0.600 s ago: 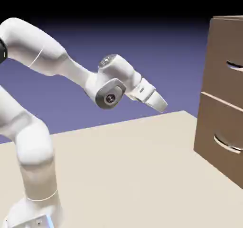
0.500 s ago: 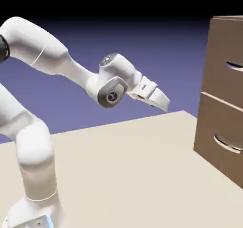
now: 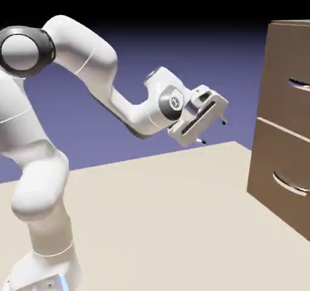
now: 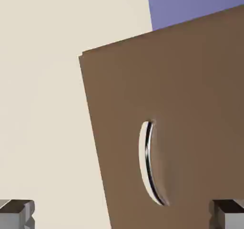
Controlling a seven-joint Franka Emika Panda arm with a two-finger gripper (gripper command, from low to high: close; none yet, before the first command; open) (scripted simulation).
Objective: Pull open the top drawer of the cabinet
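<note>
The hand (image 3: 212, 132) is wide open and holds nothing. It is right of the middle of the exterior view, tipped down, and does not touch the brown cabinet (image 3: 281, 163). The top drawer (image 3: 280, 60) is at the upper right, shut, with a curvy silver handle (image 3: 299, 84). The white arm (image 3: 91, 48) bends over the pale counter (image 3: 157, 223). In the hand view, one silver handle shows just below the middle.
</note>
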